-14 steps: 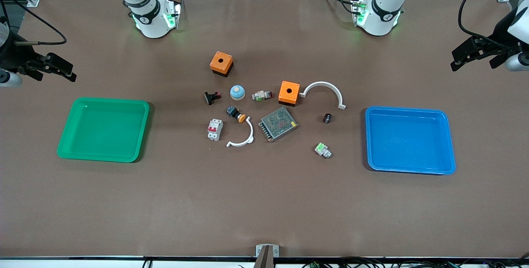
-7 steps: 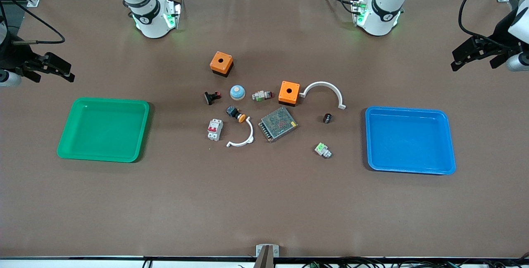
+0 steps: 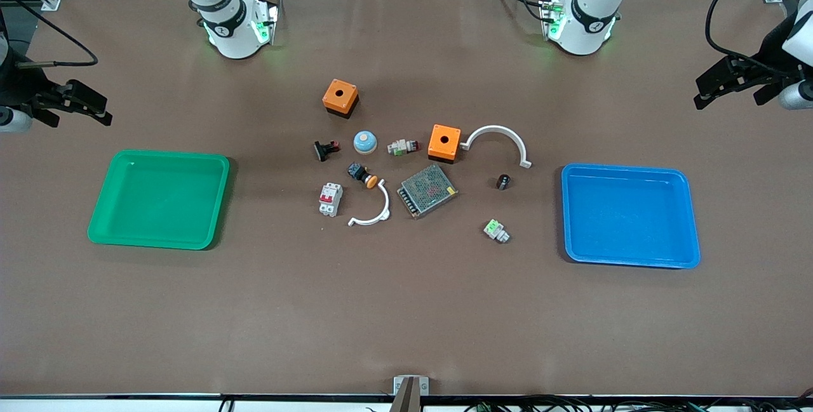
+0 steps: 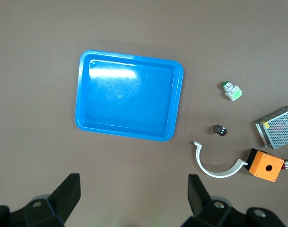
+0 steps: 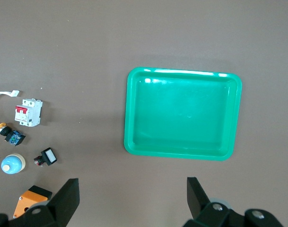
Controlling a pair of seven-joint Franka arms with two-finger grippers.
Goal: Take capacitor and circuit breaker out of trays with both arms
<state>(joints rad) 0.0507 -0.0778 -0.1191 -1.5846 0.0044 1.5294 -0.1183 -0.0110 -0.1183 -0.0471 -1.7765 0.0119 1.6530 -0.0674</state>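
The capacitor (image 3: 503,181), a tiny black cylinder with a pale end, lies on the table between the white arc and the blue tray; it also shows in the left wrist view (image 4: 220,129). The breaker (image 3: 330,199), a white-grey block with red levers, lies beside a small white arc; it also shows in the right wrist view (image 5: 28,112). My left gripper (image 3: 730,85) is open and empty, high over the table's left-arm end (image 4: 133,195). My right gripper (image 3: 76,104) is open and empty, high over the table's right-arm end (image 5: 132,195).
A blue tray (image 3: 631,215) lies toward the left arm's end, a green tray (image 3: 160,199) toward the right arm's end. Between them lie two orange boxes (image 3: 340,98), a metal mesh block (image 3: 427,191), two white arcs (image 3: 498,140), a blue dome (image 3: 365,141), and small green-white parts (image 3: 496,230).
My right gripper has drifted slightly toward the table's right-arm edge. My left gripper has barely moved. Nothing on the table has moved.
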